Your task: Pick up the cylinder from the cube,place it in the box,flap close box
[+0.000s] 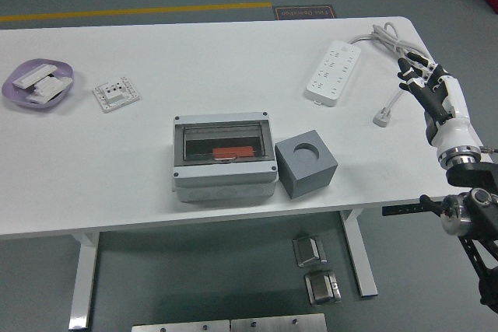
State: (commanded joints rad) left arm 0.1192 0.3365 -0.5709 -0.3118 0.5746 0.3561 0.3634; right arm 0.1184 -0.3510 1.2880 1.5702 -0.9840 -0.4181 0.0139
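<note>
The grey box (224,157), its clear flap shut over an orange piece, sits just left of the grey cube (306,163), whose round hole faces up. Well right of the cube, the right hand (430,87) hovers at the table (194,52) edge, fingers (412,75) spread loosely, holding nothing.

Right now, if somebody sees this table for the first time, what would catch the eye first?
Probably the grey box near the table's front edge, an orange piece showing through its clear lid, with the grey cube beside it, round hole on top. Next, the right hand open at the right edge, near the white power strip.
</note>
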